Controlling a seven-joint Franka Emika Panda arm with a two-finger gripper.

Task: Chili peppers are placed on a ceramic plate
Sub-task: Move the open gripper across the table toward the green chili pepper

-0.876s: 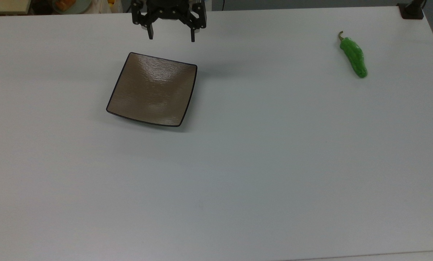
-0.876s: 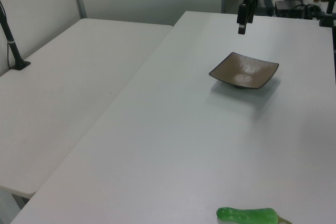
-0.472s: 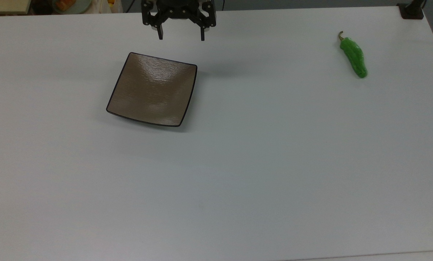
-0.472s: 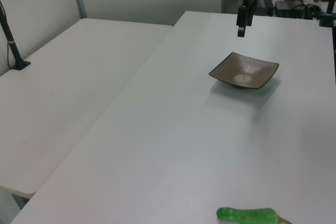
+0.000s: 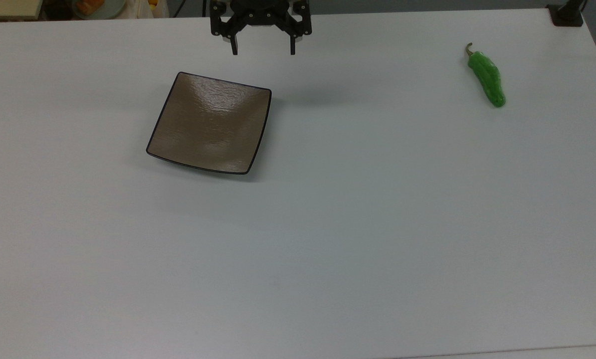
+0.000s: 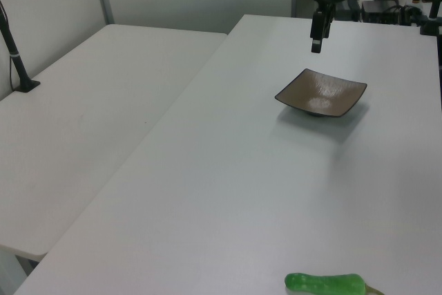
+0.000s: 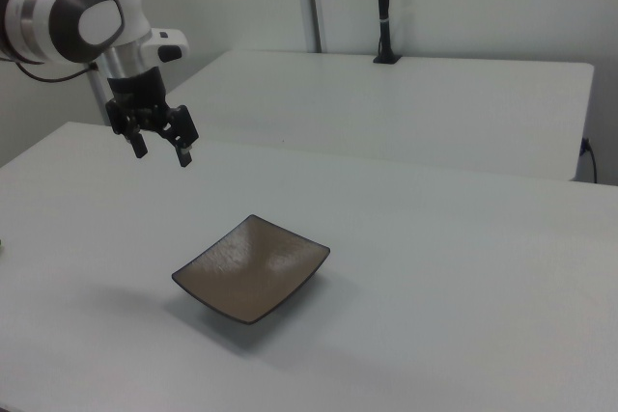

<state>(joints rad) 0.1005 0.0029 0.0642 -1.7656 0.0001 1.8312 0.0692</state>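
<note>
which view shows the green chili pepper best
The top view: the chili pepper lies whole on the white table, stem and wrinkled body clear, far to the top view's right of the ceramic plate. The left view catches it at the bottom edge, partly cut off.

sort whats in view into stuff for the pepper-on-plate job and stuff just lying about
For the job:
- chili pepper, lying on the table, far from the plate
- ceramic plate, nothing on it
- pincer, open, up in the air

Just there:
- white table
- second table beside it
- black post on that table
</note>
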